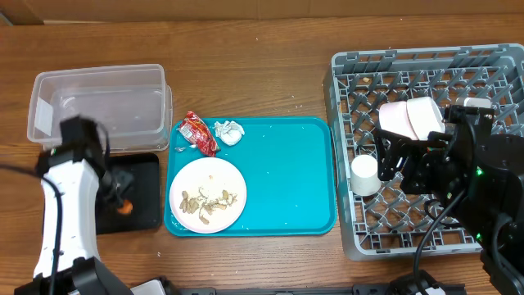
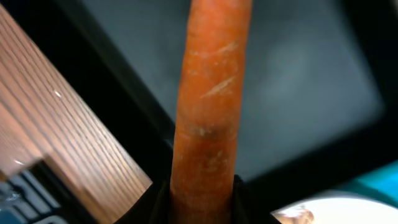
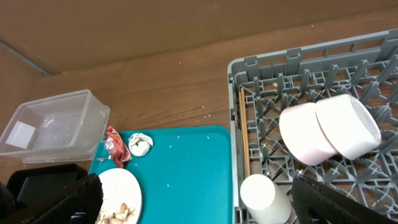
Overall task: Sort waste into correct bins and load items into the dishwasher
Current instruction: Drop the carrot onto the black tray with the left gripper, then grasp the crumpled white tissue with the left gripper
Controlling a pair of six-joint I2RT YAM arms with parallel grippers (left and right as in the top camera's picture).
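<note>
Carrot [image 2: 208, 118] sat clamped upright between the fingers of the left pincer [image 2: 204, 202], which was closed tight on its upper end. From overhead, its orange tip [image 1: 124, 206] showed over the black tray [image 1: 147, 176] at the left edge of the table [image 1: 262, 49]. Whether it touched the tray floor could not be told. Just behind the black tray stood the clear tub [image 1: 98, 102], with nothing visible inside.

To the right lay the teal tray [image 1: 286, 180]. At its back left corner the red wrapper [image 1: 199, 133] lay just beside the crumpled paper ball [image 1: 229, 132]. In front of them the white plate [image 1: 207, 195] carried beige food scraps [image 1: 209, 201].

Farther right stood the grey dish rack [image 1: 344, 147]. The chopsticks [image 3: 245, 134] lay inside along its left wall. Two white bowls [image 1: 397, 119] [image 1: 430, 116] rested on their sides against each other among the pegs, and a white cup [image 1: 364, 174] stood near the rack's front left. Above the rack, the right pincer [image 3: 196, 186] hung spread wide, gripping nothing.
</note>
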